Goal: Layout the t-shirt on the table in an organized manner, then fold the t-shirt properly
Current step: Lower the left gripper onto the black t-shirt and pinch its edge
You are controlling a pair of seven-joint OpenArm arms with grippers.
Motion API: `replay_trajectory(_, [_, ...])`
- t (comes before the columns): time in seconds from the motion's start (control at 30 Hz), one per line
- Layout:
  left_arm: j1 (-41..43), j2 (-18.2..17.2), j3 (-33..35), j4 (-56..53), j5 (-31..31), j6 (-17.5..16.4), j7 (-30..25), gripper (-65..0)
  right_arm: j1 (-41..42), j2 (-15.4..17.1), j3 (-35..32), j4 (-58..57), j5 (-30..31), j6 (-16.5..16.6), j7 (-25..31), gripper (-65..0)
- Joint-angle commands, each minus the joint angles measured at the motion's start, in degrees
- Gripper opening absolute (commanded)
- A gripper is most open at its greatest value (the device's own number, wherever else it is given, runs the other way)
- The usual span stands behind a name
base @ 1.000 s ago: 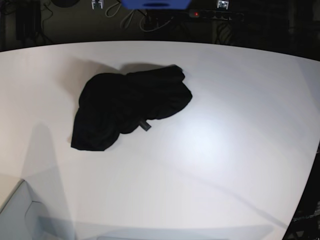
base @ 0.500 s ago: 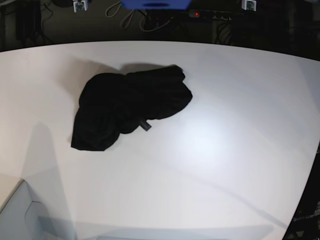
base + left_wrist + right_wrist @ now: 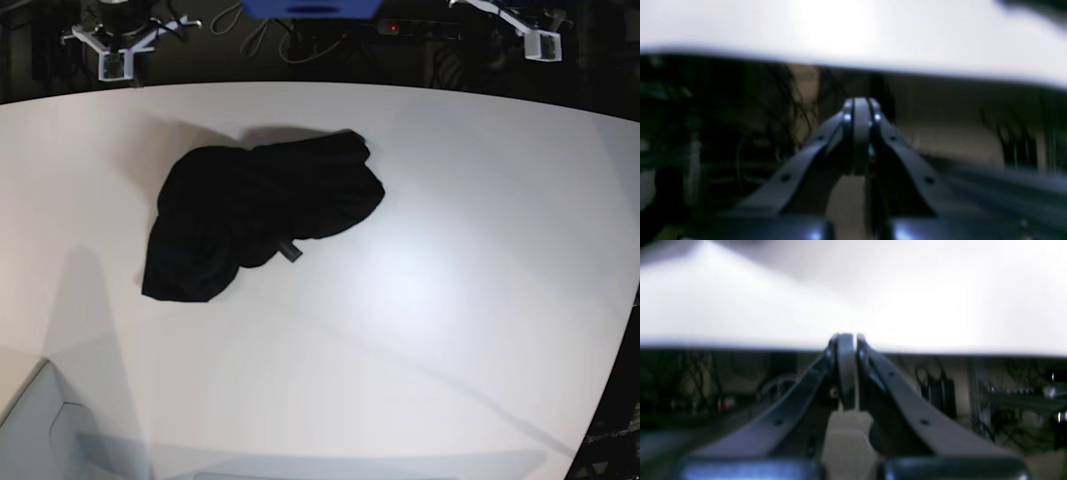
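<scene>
The black t-shirt (image 3: 262, 212) lies crumpled in a heap on the left half of the white table (image 3: 430, 290), with a small tag (image 3: 290, 250) sticking out at its near edge. My right gripper (image 3: 113, 65) hangs beyond the table's far edge at the upper left, well away from the shirt. My left gripper (image 3: 545, 45) hangs beyond the far edge at the upper right. In the wrist views the left gripper (image 3: 860, 110) and right gripper (image 3: 845, 340) are both shut and empty, pointing at the table's rim.
Behind the table's far edge lie dark clutter, cables and a blue object (image 3: 310, 8). A pale box corner (image 3: 40, 430) shows at the lower left. The table's curved edge (image 3: 610, 400) runs down the right side.
Both grippers have spread outward along the far edge and come lower into the base view. The t-shirt has not moved.
</scene>
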Motion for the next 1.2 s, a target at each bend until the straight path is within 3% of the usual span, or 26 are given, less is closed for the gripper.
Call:
replay_trajectory(0.0, [0.14, 0.72, -1.01, 2.03, -0.14, -0.38, -1.34, -64.9, 0.48, -0.82, 0.2, 1.54, 0.01, 0.12, 1.65, -65.0])
replay_trajectory(0.23, [-9.44, 4.5, -1.98, 2.56, -0.14, -0.38, -1.17, -64.8, 7.25, -4.16, -0.33, 1.54, 0.01, 0.21, 1.56, -65.0])
replay_trajectory(0.33, [-12.69, 5.73, -1.81, 2.21, -0.32, -0.38, 1.38, -64.6, 8.39, -4.25, -1.73, 1.63, 0.01, 0.21, 1.56, -64.8])
replay_trajectory(0.47, [-18.58, 7.49, -1.89, 2.21, -0.58, -0.38, 11.14, -64.1, 8.48, -3.64, -3.49, 1.63, 0.01, 1.97, 1.56, -53.0])
replay_trajectory(0.57, [-23.15, 10.57, -1.81, 2.21, -0.58, -0.56, 20.55, -55.4, 8.74, -3.2, -2.96, 1.63, 0.01, 8.39, 1.56, -43.0])
replay_trajectory(0.67, [-27.37, 13.91, -1.81, 2.03, -0.58, -0.82, 29.07, -43.4, 8.74, -2.93, -2.96, 1.63, 0.01, 9.26, 1.56, -37.1])
replay_trajectory(0.73, [-30.1, 15.93, -1.45, 1.85, -0.58, -0.91, 33.29, -39.7, 8.74, -2.93, -2.96, 1.54, 0.01, 9.26, 1.56, -35.8])
replay_trajectory(0.93, [-35.72, 17.6, 3.12, 0.45, -0.14, -0.91, 35.23, -38.4, 8.92, -2.85, -2.96, 1.28, 0.01, 9.44, -2.13, -35.8])
replay_trajectory(1.17, [-42.41, 17.6, 9.45, -9.84, -0.41, -0.73, 35.14, -38.7, 10.32, -2.67, -3.05, 1.28, 0.01, 9.53, -4.77, -35.8])
